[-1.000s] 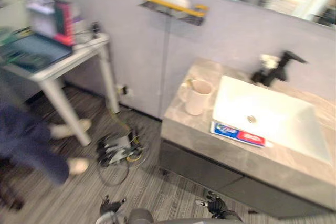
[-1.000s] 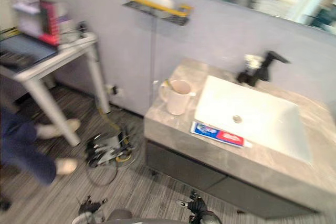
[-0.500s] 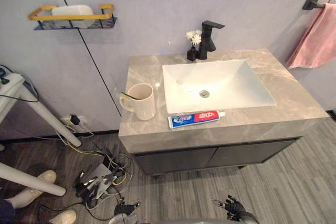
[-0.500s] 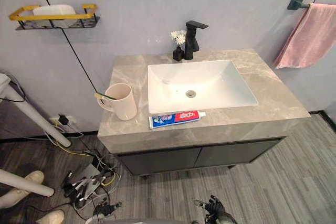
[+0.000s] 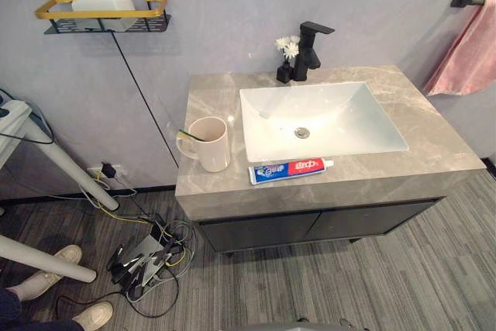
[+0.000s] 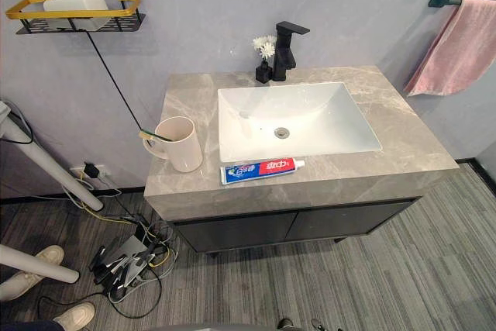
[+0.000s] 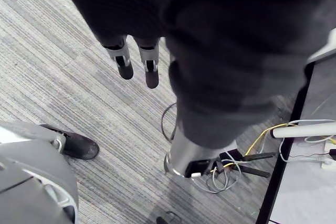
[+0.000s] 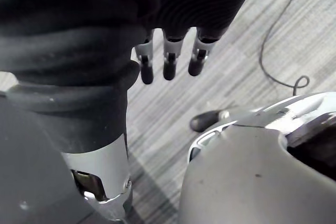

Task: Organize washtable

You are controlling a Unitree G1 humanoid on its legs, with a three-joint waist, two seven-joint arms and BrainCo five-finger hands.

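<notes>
A beige cup (image 5: pixel 211 143) holding a toothbrush (image 5: pixel 191 136) stands on the grey stone washtable (image 5: pixel 418 125), left of the white sink (image 5: pixel 318 118). In front of the sink, a blue and red toothpaste tube (image 5: pixel 290 169) lies near the counter's front edge. Behind the sink are a black faucet (image 5: pixel 309 49) and a small dark vase of white flowers (image 5: pixel 286 56). My left hand (image 7: pixel 149 66) hangs down over the carpet, fingers straight, holding nothing. My right hand (image 8: pixel 169 62) hangs the same way beside my body, with nothing in it.
A wall shelf (image 5: pixel 101 17) with a yellow rail carries a white item at the upper left. A pink towel (image 5: pixel 465 56) hangs at the right. Cables and a power strip (image 5: pixel 143 257) lie on the floor by white table legs (image 5: pixel 70 180). A person's shoes (image 5: pixel 46 284) show at the lower left.
The head camera has swung from the left side of the room onto the washtable and steadied. The cup, toothpaste and sink items have not moved on the counter.
</notes>
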